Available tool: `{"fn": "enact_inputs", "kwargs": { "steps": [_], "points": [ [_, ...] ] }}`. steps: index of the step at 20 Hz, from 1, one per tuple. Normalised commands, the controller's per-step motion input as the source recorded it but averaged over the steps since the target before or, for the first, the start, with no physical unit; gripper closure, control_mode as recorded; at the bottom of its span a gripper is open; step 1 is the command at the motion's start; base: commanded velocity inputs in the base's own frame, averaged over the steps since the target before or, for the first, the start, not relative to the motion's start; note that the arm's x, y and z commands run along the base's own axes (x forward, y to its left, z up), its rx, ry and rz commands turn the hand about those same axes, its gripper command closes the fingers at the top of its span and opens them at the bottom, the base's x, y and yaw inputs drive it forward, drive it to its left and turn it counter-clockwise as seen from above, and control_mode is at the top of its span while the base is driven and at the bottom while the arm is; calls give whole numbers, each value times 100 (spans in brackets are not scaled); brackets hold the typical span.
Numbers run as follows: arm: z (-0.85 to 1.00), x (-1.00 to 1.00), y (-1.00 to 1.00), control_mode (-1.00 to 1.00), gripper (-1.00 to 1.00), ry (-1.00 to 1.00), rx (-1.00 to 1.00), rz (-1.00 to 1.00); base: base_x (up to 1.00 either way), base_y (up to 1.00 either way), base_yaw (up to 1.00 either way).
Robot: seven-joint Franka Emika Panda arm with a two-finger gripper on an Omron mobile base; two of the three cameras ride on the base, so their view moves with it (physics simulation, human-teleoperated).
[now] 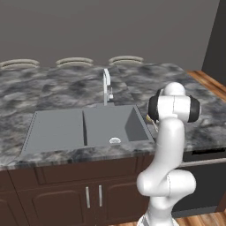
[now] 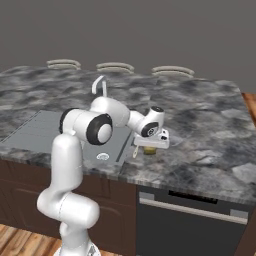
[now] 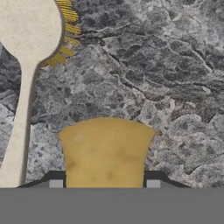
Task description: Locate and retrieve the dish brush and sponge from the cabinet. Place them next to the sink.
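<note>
Sponge [image 3: 106, 151] is sitting between the two fingertips of the claw [image 3: 105, 183], which is gripping it low over the marbled counter [image 3: 175, 87]. Dish brush [image 3: 26, 52] is lying on the counter just beside it, right of the sink [image 1: 88, 128].

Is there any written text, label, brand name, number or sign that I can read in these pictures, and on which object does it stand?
None: no words, numbers, brands or signs can be read in any view.
The sponge between the gripper fingertips is plain yellow.
The dish brush lying on the stone counter is unmarked.
The sink, the faucet and the dark appliance front below the counter carry no lettering.
</note>
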Motion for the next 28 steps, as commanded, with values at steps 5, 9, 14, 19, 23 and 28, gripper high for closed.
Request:
{"fn": "enact_inputs", "kwargs": {
  "steps": [5, 9, 14, 19, 23, 28],
  "points": [
    [-28, 4, 2, -100, -100, -1, 2, 0, 0, 0, 0],
    [3, 1, 5, -100, -100, 4, -1, 1, 0, 0, 0],
    [27, -15, 7, -100, -100, 4, -2, -6, 0, 0, 0],
    [93, -46, 0, -100, -100, 9, 8, -6, 0, 0, 0],
    [69, -53, 25, -100, -100, -1, -5, 0, 0, 0, 0],
    [58, -36, 67, -100, -100, -2, -19, 0, 0, 0, 0]
  ]
}}
